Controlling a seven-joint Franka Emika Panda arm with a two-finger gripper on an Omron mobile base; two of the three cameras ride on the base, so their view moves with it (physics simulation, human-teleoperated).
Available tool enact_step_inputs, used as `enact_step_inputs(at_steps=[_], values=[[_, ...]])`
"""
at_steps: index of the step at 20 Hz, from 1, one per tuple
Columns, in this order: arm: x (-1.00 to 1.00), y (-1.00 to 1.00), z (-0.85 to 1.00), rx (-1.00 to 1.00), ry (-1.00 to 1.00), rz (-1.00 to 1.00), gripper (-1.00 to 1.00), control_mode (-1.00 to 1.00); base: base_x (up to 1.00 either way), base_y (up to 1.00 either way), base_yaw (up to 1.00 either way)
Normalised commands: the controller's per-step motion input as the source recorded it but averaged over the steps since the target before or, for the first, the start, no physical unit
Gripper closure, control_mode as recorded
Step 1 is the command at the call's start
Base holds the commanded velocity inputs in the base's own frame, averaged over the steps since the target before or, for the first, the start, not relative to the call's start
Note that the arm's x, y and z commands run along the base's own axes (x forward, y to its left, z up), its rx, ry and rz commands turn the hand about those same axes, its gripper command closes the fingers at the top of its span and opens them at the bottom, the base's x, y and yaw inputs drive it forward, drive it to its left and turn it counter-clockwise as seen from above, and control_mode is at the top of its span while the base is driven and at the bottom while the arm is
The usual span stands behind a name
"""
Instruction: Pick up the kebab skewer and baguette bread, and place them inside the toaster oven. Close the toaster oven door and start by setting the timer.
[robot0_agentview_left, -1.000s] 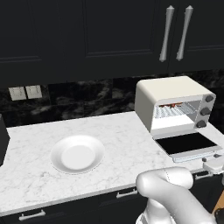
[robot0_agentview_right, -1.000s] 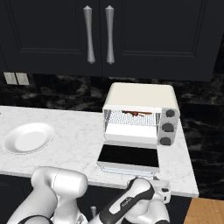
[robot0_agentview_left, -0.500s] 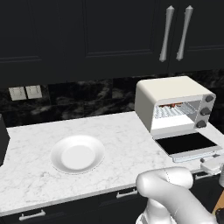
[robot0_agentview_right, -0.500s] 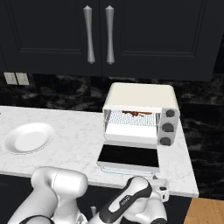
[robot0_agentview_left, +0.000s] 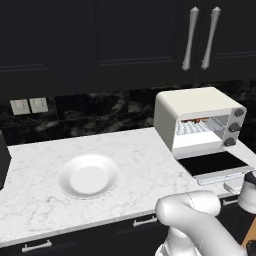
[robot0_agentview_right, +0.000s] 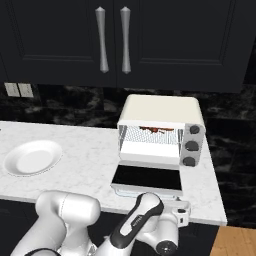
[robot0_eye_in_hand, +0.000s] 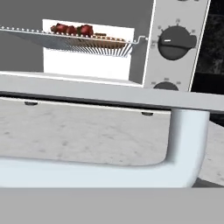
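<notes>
My gripper (robot0_agentview_right: 182, 214) is standing open just in front of the toaster oven door (robot0_agentview_right: 146, 178), which is lying folded down; the kebab skewer (robot0_eye_in_hand: 74, 30) is resting on the rack inside the toaster oven (robot0_agentview_right: 161, 129); the baguette bread I cannot tell.

My oven (robot0_agentview_right: 160, 112) is cream-white, its door (robot0_agentview_right: 146, 178) dark glass, knobs (robot0_eye_in_hand: 176, 42) dark grey. The skewer (robot0_eye_in_hand: 74, 30) shows dark red chunks. White plate (robot0_agentview_left: 88, 176) around the middle of the grey-veined white counter's (robot0_agentview_left: 35, 200) depth.
</notes>
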Motion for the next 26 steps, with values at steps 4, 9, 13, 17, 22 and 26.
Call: enact_step_inputs(at_steps=[4, 9, 13, 17, 22, 26], values=[[0.07, 0.36, 0.86, 0.02, -0.04, -0.06, -1.0, -1.0, 0.0, 0.0, 0.0], [0.01, 0.29, 0.98, 0.07, -0.03, 0.0, -1.0, -1.0, 0.0, 0.0, 0.0], [0.1, 0.22, 0.92, 0.11, -0.02, 0.0, -1.0, -1.0, 0.0, 0.0, 0.0], [0.41, 0.25, 0.68, 0.08, 0.0, 0.0, -1.0, -1.0, 0.0, 0.0, 0.0], [0.71, 0.29, 0.53, 0.04, 0.0, -0.04, -1.0, -1.0, 0.0, 0.0, 0.0], [0.64, 0.28, 0.32, 0.01, 0.0, -0.02, -1.0, -1.0, 0.0, 0.0, 0.0]])
